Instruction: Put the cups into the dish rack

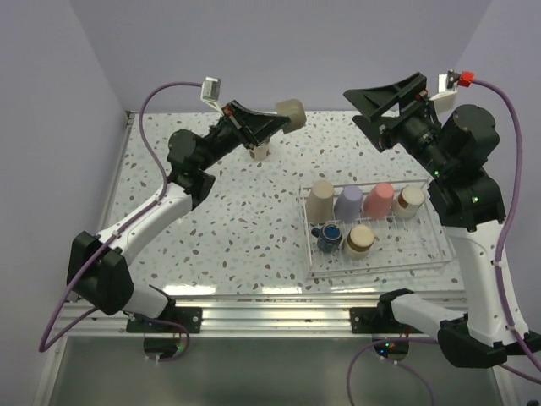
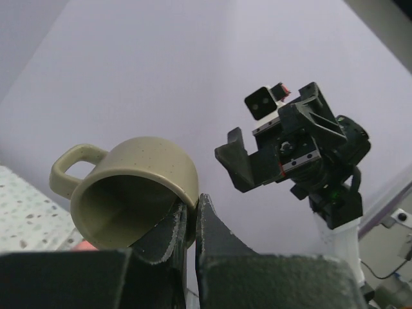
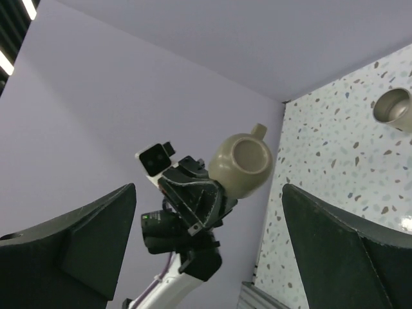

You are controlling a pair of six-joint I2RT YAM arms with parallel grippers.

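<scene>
My left gripper (image 1: 277,120) is raised over the far table, shut on the rim of an olive-beige handled mug (image 1: 292,112). The left wrist view shows the mug (image 2: 132,187) pinched between my jaws (image 2: 192,205). My right gripper (image 1: 382,108) is open and empty, held high, facing the mug (image 3: 242,163). The wire dish rack (image 1: 423,254) holds upturned beige (image 1: 319,200), lavender (image 1: 348,203) and coral (image 1: 379,199) tumblers, a metal cup (image 1: 411,201), a dark handled mug (image 1: 328,237) and another cup (image 1: 359,240). A steel cup (image 1: 259,152) stands on the table under my left gripper.
The speckled table (image 1: 228,228) meets lavender walls at the back and sides. An aluminium rail (image 1: 270,300) runs along the near edge. The steel cup also shows in the right wrist view (image 3: 394,108).
</scene>
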